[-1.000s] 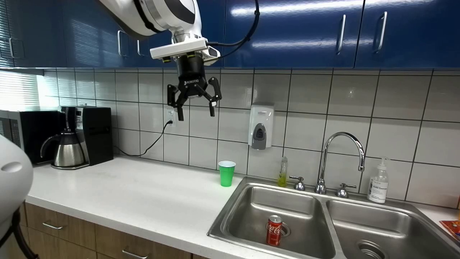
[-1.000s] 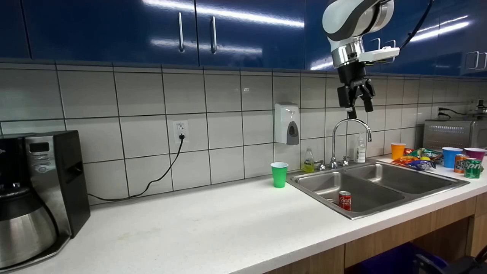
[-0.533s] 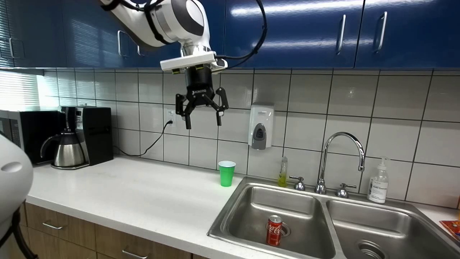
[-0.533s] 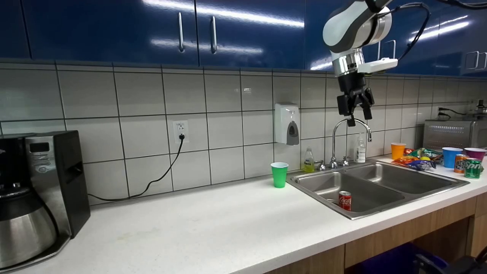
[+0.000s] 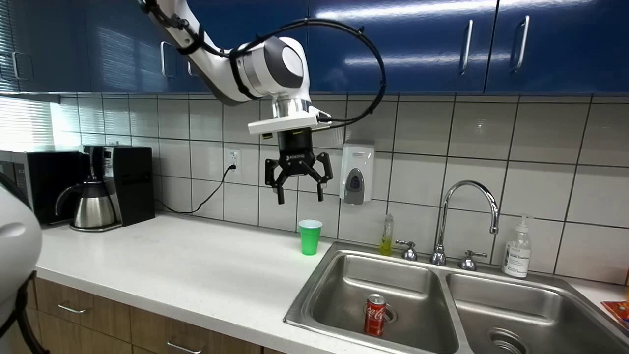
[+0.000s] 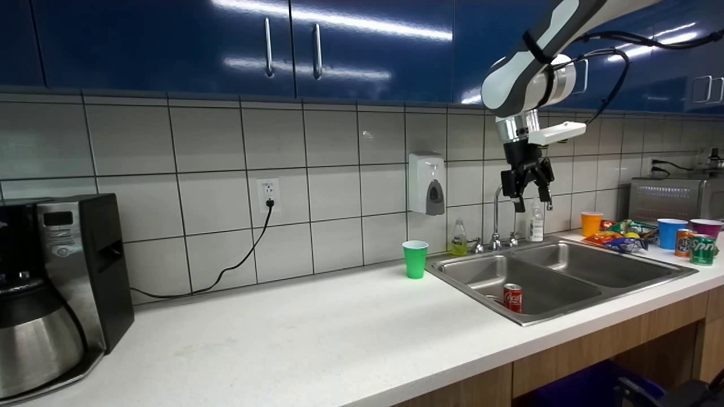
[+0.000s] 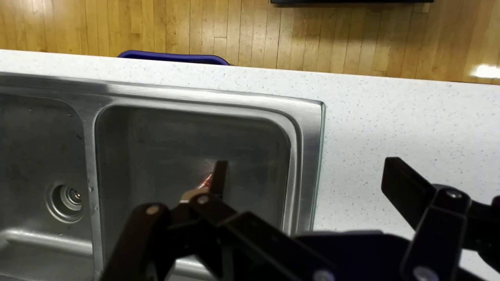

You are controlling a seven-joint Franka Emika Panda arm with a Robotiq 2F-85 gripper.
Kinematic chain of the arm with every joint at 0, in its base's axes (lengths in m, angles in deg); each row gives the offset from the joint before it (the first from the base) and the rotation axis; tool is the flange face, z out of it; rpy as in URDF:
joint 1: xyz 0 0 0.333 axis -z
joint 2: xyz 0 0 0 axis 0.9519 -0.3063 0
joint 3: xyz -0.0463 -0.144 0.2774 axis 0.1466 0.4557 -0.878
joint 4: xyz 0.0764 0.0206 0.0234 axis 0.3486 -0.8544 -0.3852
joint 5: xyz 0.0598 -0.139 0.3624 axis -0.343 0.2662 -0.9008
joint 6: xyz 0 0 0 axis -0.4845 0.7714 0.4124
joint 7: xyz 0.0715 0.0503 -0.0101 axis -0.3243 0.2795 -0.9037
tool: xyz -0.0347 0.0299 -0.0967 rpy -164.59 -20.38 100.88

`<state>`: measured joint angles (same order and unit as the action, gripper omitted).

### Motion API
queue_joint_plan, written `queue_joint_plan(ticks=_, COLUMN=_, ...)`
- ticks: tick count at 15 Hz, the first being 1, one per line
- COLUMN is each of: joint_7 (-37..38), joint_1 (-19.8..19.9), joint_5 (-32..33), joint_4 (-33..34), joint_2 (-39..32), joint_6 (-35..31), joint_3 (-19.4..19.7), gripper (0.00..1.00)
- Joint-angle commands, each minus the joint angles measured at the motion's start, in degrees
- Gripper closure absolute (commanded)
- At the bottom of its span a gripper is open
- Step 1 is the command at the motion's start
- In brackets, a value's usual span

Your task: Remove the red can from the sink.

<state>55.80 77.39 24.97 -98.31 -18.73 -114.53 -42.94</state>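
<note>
Can of red colour (image 5: 375,315) stands upright in the sink (image 5: 451,305), well below the fingers (image 5: 280,195), in that basin (image 5: 388,275) which is nearer to them. Its top is silvery, and the drain (image 5: 391,313) is just beside it. The fingers are spread wide, point downward and are well apart from the can. In the wrist view one finger covers a large part of the can, so only a small piece can be seen; the other finger shows against the white tabletop (image 5: 172,270). On this tabletop a green cup (image 5: 309,239) stands lower than the fingers, near the sink; in an exterior view it shows right under them, but I cannot tell how near it is in depth. A soap dispenser (image 5: 357,173) is fixed on the tiled wall (image 5: 550,191), and in both exterior views it shows beside the fingers, about at their height. In an exterior view the faucet (image 6: 496,220) is partly hidden behind the fingers. Beyond the sink, farther from the fingers, stand an orange cup (image 6: 591,224), a blue cup (image 6: 671,233) and a green can (image 6: 702,250). A coffee maker (image 5: 130,187) stands on the tabletop, well apart from the fingers.
</note>
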Motion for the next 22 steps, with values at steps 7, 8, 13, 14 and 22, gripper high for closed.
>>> queue_joint_plan(ticks=7, joint_7=0.34, joint_1=5.08, joint_5=0.18, joint_4=1.80, joint_2=-11.54, joint_6=-11.57, joint_3=2.76, gripper=0.00)
queue_joint_plan(ticks=8, joint_7=0.21, joint_1=5.68, joint_5=0.15, joint_4=2.33, joint_2=-13.14, joint_6=-12.73, joint_3=3.22, gripper=0.00)
queue_joint_plan(ticks=13, joint_7=0.14, joint_1=8.08, joint_5=-0.54, joint_4=5.44, joint_2=-21.24, joint_6=-18.22, joint_3=4.33, gripper=0.00)
queue_joint_plan(ticks=14, joint_7=0.24, joint_1=8.49, joint_5=-0.84, joint_4=6.31, joint_2=-23.12, joint_6=-19.46, joint_3=4.32, gripper=0.00)
queue_joint_plan(ticks=22, joint_7=1.40, joint_1=9.84, joint_5=-3.65, joint_4=16.88, joint_2=-38.16, joint_6=-24.24, joint_3=3.25, gripper=0.00)
